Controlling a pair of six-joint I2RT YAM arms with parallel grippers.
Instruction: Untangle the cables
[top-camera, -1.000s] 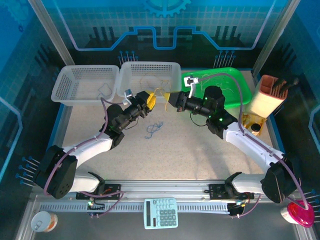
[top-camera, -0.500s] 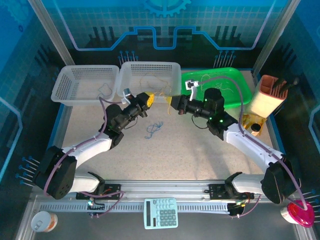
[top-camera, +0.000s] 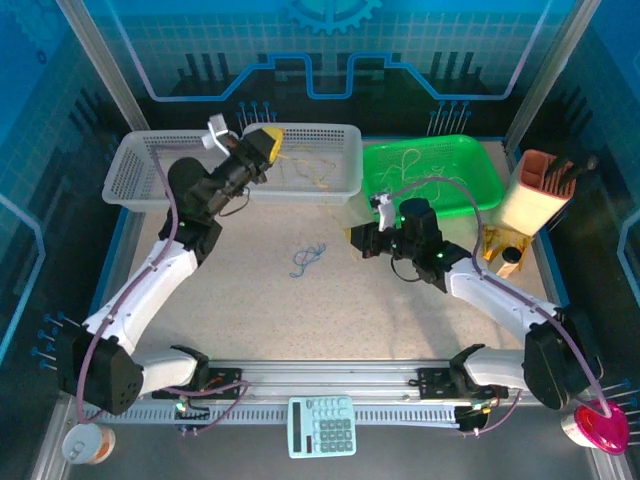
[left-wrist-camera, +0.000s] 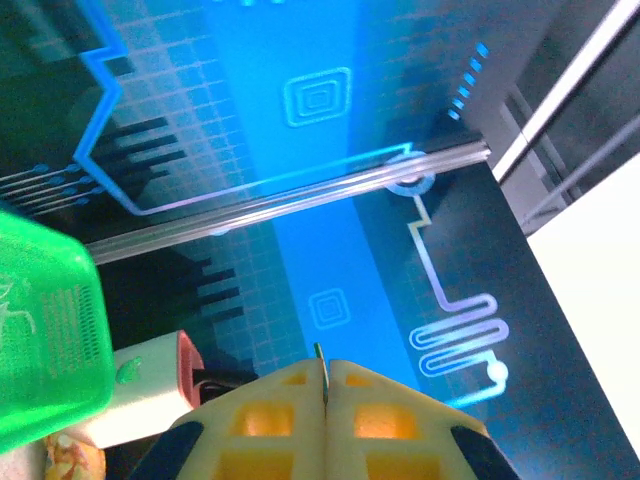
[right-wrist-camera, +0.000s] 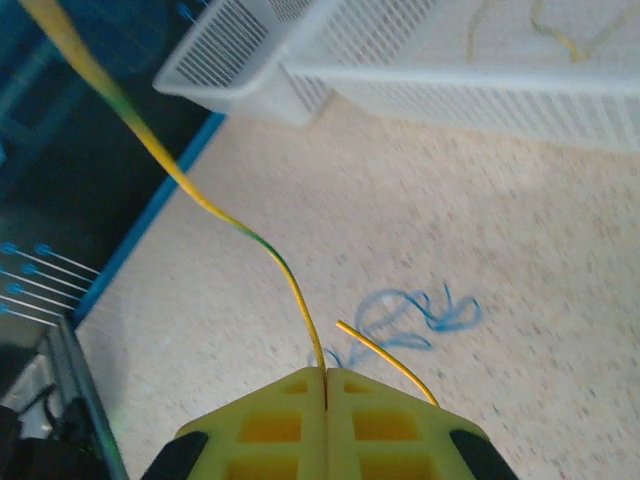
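My left gripper (top-camera: 268, 139) is raised over the white baskets. In the left wrist view its fingers (left-wrist-camera: 327, 366) are shut, with the green tip of a thin cable (left-wrist-camera: 320, 352) poking out between them. My right gripper (top-camera: 354, 238) hangs low over the table, shut (right-wrist-camera: 326, 372) on a yellow-green cable (right-wrist-camera: 205, 205) that rises away to the upper left. A short yellow end (right-wrist-camera: 385, 360) sticks out beside its right finger. A tangled blue cable (top-camera: 307, 258) lies on the table just ahead of the right gripper (right-wrist-camera: 420, 315).
More thin cables lie in the middle white basket (top-camera: 345, 150) and the green tray (top-camera: 480, 165). A second white basket (top-camera: 130, 175) stands at the left, and a tan holder (top-camera: 540, 190) at the right. A calculator (top-camera: 322, 425) sits on the front rail.
My left gripper has shut and swung up and back to the left, away from the right gripper. The right gripper has drawn nearer and lower, staying shut.
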